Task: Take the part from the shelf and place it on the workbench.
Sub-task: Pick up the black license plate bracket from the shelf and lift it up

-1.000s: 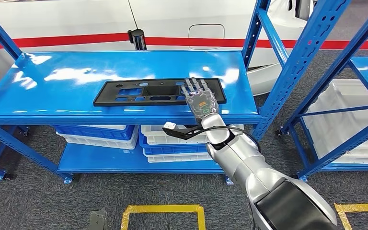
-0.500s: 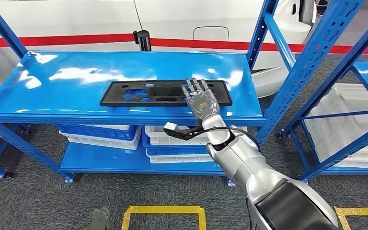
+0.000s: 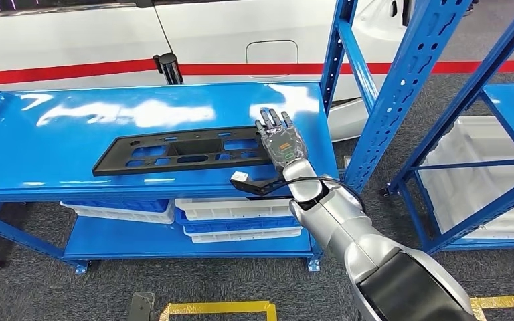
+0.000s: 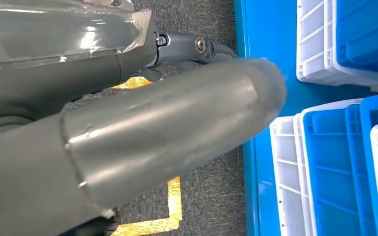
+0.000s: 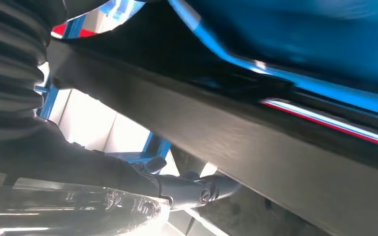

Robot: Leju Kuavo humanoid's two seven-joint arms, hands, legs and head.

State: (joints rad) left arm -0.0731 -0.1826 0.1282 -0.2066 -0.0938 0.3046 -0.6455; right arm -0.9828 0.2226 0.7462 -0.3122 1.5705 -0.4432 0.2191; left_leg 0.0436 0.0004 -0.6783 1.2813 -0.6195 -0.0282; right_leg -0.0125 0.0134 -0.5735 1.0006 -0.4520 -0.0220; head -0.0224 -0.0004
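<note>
- The part (image 3: 186, 153) is a long, flat, matte-black plastic panel with several rectangular cut-outs along its length; it lies on the glossy blue top board of the shelf (image 3: 73, 144), slightly skewed to that board's front edge.
- The shelf is painted steel, its upright posts punched with rows of holes, and its top board is shiny enough to throw back white glare.
- The right hand (image 3: 280, 139) lies over the end of the part nearest the shelf's right-hand post, back of the hand up, dark fingers (image 3: 273, 121) stretched forward across the panel. In the right wrist view a dark band crosses close to the camera (probably the part's edge, too blurred to be sure), so I cannot tell whether the hand grips the part or merely rests on it.
- The silver right arm rises to the shelf's front edge.
- The left hand (image 4: 128, 128) shows up close as a thick, smooth grey thumb; whether the hand is open or closed I cannot tell.
- On the shelf's lower board sit ribbed plastic crates (image 3: 241, 215), white and blue, stacked.
- Below the shelf is grey carpet with yellow tape (image 3: 217, 309); behind it, a red barrier belt and a white car body (image 3: 73, 47).
</note>
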